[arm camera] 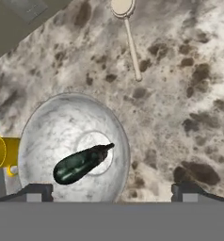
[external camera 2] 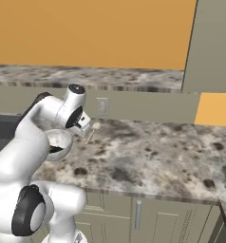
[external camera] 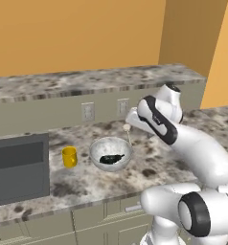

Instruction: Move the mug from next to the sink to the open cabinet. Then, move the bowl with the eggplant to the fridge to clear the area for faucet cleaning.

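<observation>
Speckled granite counter [external camera: 183, 143] under orange walls, our gripper [arm camera: 113, 190] spread wide and holding nothing above it.

We saw the yellow mug [external camera: 69, 157] upright on the counter between the dark sink [external camera: 19, 167] and the white speckled bowl [external camera: 110, 152], just beside the bowl. The dark eggplant [arm camera: 81, 163] lay inside the bowl. A pale wooden spoon [arm camera: 129, 35] rested on the counter just behind the bowl. Our fingertips [arm camera: 35, 192] hung above the bowl's near rim and the bare stone beside it.
</observation>
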You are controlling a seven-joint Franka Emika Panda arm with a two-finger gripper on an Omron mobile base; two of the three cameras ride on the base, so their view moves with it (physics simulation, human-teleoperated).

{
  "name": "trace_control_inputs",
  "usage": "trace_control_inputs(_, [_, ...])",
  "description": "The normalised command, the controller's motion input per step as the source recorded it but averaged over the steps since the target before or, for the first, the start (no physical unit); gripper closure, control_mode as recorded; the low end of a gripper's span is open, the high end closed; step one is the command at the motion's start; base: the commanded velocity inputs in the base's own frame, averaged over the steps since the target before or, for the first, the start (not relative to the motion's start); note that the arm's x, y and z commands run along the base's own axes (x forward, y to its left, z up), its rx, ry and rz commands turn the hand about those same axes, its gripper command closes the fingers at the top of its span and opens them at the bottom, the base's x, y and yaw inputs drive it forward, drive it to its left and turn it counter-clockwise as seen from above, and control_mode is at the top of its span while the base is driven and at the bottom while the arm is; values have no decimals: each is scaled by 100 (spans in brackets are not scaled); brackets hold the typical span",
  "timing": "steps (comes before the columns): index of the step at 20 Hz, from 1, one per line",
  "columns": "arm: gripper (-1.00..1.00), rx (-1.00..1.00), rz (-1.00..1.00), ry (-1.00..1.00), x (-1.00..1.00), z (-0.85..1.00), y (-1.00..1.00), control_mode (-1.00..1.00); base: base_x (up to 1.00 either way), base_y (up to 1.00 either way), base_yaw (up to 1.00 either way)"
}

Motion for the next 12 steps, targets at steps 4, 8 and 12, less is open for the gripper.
trace_control_inputs(4, [-100,-18,0,10,36,-49,0,-100,0,0,0])
trace_control_inputs(8, [-100,-11,5,4,2,-58,1,-100,0,0,0])
trace_control_inputs(12, [-100,-2,16,2,1,-67,10,-100,0,0,0])
